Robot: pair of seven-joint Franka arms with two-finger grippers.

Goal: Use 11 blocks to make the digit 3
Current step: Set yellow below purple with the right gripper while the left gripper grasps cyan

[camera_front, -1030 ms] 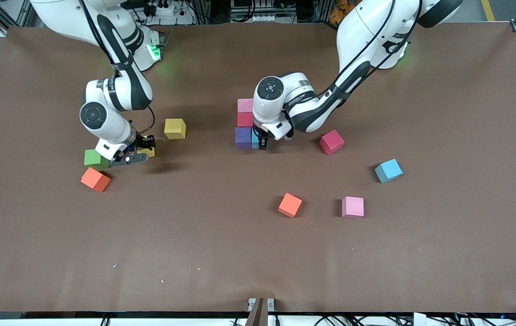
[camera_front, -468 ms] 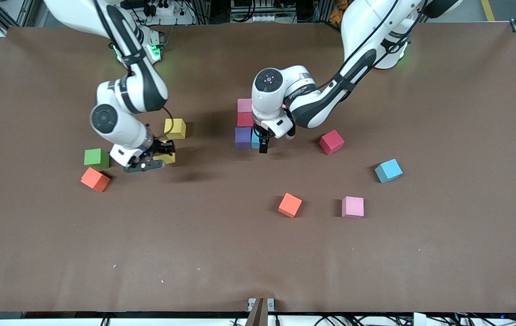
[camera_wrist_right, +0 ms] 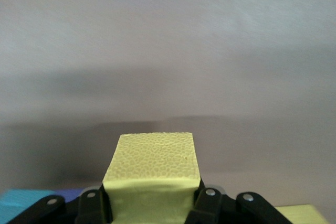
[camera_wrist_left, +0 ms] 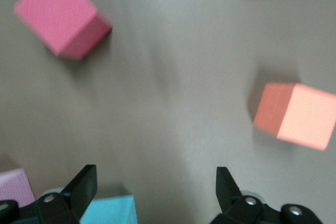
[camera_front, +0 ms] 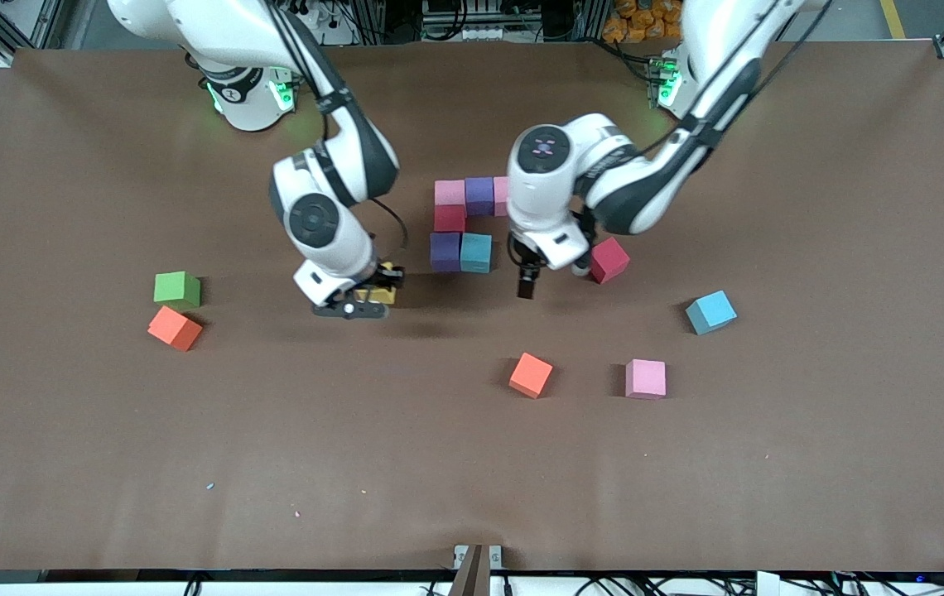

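A partial figure stands mid-table: a pink block [camera_front: 449, 192], a purple block [camera_front: 479, 195], a second pink block, a crimson block [camera_front: 449, 218], a second purple block [camera_front: 445, 251] and a sky-blue block [camera_front: 476, 252], all touching. My right gripper [camera_front: 363, 295] is shut on a yellow block [camera_front: 387, 284] and holds it over the table beside the figure; the block fills the jaws in the right wrist view [camera_wrist_right: 152, 174]. My left gripper [camera_front: 526, 283] is open and empty, over bare table between the sky-blue block and a loose crimson block [camera_front: 609, 259]. Its fingers [camera_wrist_left: 84, 179] stand wide apart.
Loose blocks: sky-blue [camera_front: 710, 311], orange [camera_front: 531, 375] and pink [camera_front: 645, 378] nearer the front camera, orange [camera_front: 175, 328] and a green cube [camera_front: 177, 288] toward the right arm's end. A second yellow block [camera_wrist_right: 304, 213] shows in the right wrist view.
My right gripper has carried the yellow block from beside the green cube toward the figure. My left gripper has let go of the sky-blue block and moved toward the loose crimson block.
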